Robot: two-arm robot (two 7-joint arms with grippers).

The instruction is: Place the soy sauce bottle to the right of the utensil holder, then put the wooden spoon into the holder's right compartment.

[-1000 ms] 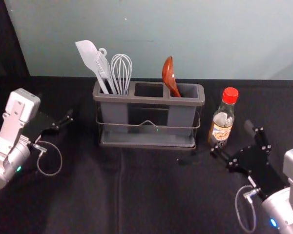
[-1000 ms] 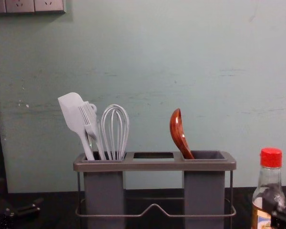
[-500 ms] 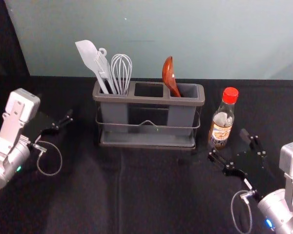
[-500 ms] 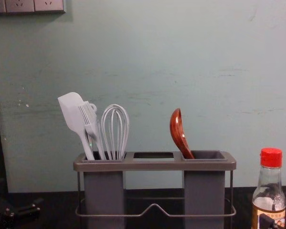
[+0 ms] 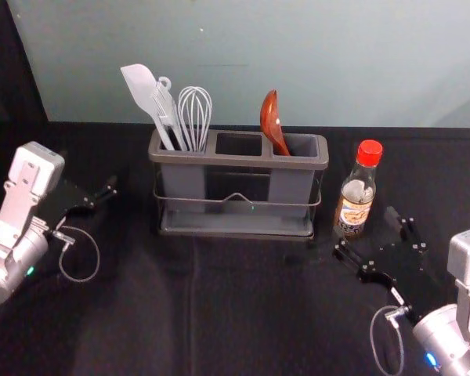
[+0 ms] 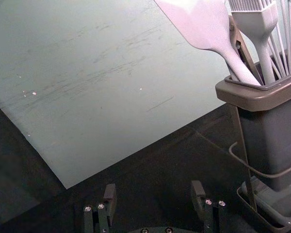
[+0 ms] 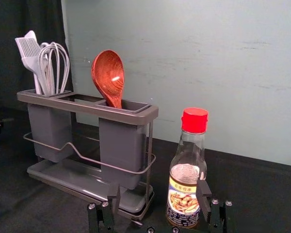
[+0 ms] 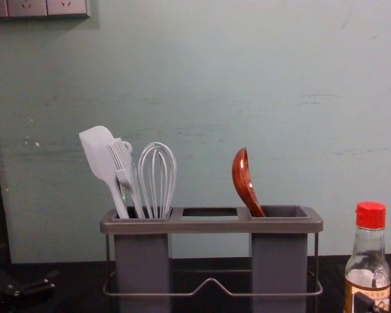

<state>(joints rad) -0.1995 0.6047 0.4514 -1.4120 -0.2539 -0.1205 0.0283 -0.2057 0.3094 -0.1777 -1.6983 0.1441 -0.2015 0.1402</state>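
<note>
Both steps look done: soy btl (image 5: 355,207) upright R of holder (image 5: 238,161), spoon (image 5: 271,121) in R comp. (image 5: 290,184) R hand (image 7: 157,191) open nr btl; L hand (image 6: 153,189) idle at L, open. Next: back R hand off.

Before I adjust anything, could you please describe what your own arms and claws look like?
The left arm and right arm are white and silvery, each with a boxy housing and a thin, pale, looping cable. A small light glows green on the left arm, blue on the right. The left claw and right claw are black and two-fingered, with blocky tips and silvery screw heads.
</note>
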